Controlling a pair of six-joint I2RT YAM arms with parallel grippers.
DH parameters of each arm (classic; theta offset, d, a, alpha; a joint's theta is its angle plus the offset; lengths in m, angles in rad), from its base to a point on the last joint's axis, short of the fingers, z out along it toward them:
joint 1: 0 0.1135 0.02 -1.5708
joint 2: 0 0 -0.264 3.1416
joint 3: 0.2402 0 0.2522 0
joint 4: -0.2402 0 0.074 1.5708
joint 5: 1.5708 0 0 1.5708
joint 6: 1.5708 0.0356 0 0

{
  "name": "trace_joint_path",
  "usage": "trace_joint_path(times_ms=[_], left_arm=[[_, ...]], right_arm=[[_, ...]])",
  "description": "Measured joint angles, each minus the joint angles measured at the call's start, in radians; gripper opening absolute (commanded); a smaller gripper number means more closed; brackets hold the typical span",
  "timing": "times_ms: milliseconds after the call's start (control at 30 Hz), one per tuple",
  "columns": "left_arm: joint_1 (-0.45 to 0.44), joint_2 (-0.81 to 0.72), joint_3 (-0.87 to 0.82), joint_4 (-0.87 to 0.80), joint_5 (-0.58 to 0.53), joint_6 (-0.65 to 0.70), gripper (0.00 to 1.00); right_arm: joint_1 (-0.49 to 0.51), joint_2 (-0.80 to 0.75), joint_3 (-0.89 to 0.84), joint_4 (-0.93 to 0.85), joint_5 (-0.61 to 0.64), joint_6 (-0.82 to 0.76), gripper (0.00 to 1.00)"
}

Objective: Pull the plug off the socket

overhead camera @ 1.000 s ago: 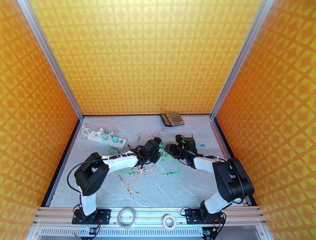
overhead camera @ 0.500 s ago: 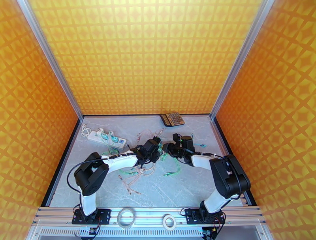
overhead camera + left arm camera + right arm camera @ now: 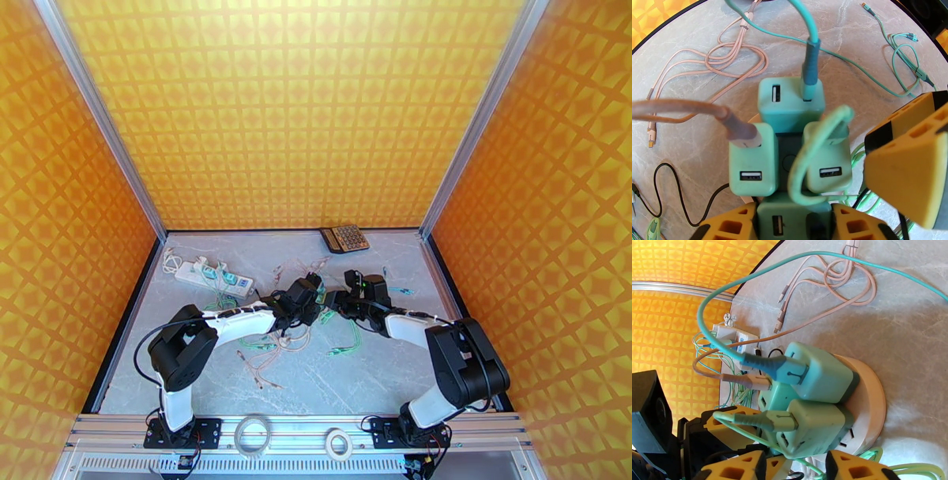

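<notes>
A round beige socket point(image 3: 869, 398) lies on the marble table with several green USB plugs in it, each with a cable. In the left wrist view my left gripper point(image 3: 794, 225) is shut on the nearest green plug point(image 3: 788, 215), with a yellow finger point(image 3: 730, 225) pressed against each side. My right gripper point(image 3: 796, 465) stands open, its yellow fingers point(image 3: 857, 467) straddling the lower corner of another green plug point(image 3: 813, 429) without clear contact. From above, the left gripper point(image 3: 304, 298) and right gripper point(image 3: 338, 303) meet over the socket point(image 3: 321, 306).
A white power strip point(image 3: 213, 276) with more plugs lies at the back left, and a calculator point(image 3: 344, 238) by the back wall. Pink cables point(image 3: 268, 355) and green cables point(image 3: 347, 339) sprawl around the socket. Two tape rolls point(image 3: 253, 434) sit on the front rail.
My right gripper has slid left, closing in on the socket from the right. The left gripper has held its place on its plug.
</notes>
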State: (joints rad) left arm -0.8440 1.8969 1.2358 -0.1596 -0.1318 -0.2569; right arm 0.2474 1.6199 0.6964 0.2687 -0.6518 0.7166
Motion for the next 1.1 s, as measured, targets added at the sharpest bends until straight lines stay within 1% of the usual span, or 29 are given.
trace_joint_path(times_ms=[200,433,867,1000,1100], left_arm=[[0.000,0.000,0.001,0.000,0.001,0.000,0.36],[0.000,0.003,0.011,-0.015,0.005,-0.004,0.33],[0.019,-0.002,0.013,-0.016,0.057,-0.042,0.27],[0.012,0.013,0.059,-0.084,0.047,-0.021,0.24],[-0.011,0.037,0.108,-0.145,-0.004,0.005,0.23]], right_arm=[[-0.002,0.066,0.029,0.001,0.001,-0.016,0.43],[-0.001,0.067,0.045,-0.031,0.018,-0.057,0.40],[-0.001,0.067,0.058,-0.057,0.024,-0.075,0.40],[-0.001,0.067,0.060,-0.062,0.024,-0.079,0.40],[-0.001,0.067,0.062,-0.066,0.024,-0.084,0.40]])
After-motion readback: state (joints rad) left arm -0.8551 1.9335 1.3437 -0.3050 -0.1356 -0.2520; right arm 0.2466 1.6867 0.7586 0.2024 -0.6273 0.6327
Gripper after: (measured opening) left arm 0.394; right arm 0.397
